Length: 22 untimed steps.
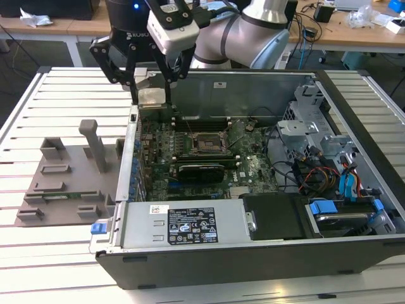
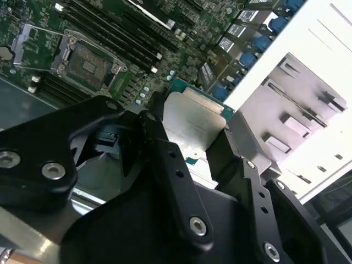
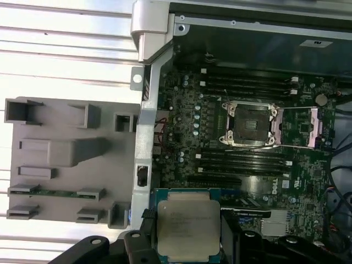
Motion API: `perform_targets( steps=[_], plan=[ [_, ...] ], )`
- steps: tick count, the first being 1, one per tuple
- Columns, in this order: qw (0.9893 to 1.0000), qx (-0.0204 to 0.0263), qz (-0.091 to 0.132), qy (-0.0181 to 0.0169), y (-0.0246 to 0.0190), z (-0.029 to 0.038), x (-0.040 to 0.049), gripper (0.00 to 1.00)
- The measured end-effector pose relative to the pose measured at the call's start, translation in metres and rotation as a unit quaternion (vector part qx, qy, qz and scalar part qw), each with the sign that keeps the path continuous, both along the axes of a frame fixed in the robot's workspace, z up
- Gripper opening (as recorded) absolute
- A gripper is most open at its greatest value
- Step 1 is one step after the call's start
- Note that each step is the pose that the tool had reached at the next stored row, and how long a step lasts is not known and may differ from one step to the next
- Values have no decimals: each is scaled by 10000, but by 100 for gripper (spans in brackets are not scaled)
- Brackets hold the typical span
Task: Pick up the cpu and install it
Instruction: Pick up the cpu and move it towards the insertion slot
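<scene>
I'd say we're in the carry step here: the chip's picked, not seated yet.

Exterior view: the arm is reaching in from behind the computer case [image 1: 253,79] with the claw [image 1: 154,95] hanging pointed down. It's clamping the cpu [image 1: 152,98] by two opposite edges. The cpu is riding up in the air, well apart from the socket [image 1: 207,144], off toward the exterior view's left of it, about over the case wall.

Second wrist view: the black fingers [image 2: 159,143] are pinching the cpu [image 2: 192,124] from both sides, and the socket [image 2: 88,63] is lying well beyond it, down on the board.

First wrist view: the cpu [image 3: 188,228] is showing its metal top to the wrist. The socket [image 3: 250,124] is sitting open and looking empty.

My guess is that seating it is calling for squaring the chip right over that socket and matching orientation before any lowering.
</scene>
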<state>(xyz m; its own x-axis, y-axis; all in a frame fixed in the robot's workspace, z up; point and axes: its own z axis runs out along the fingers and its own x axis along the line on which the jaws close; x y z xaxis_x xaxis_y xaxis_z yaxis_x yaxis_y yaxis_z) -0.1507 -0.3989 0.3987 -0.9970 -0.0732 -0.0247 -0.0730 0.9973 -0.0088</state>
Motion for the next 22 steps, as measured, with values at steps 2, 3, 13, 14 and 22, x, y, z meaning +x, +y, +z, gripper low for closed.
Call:
perform_targets(
  steps=[2, 3, 13, 14, 22],
  plan=[
    [10000, 0, 0, 0, 0, 0, 38, 55],
    [10000, 0, 1, 0, 0, 0, 68, 55],
    [10000, 0, 0, 3, 0, -4, 301, 55],
    [10000, 0, 0, 3, 0, -6, 331, 55],
    [10000, -1, 1, 12, 27, -44, 518, 55]
  ],
)
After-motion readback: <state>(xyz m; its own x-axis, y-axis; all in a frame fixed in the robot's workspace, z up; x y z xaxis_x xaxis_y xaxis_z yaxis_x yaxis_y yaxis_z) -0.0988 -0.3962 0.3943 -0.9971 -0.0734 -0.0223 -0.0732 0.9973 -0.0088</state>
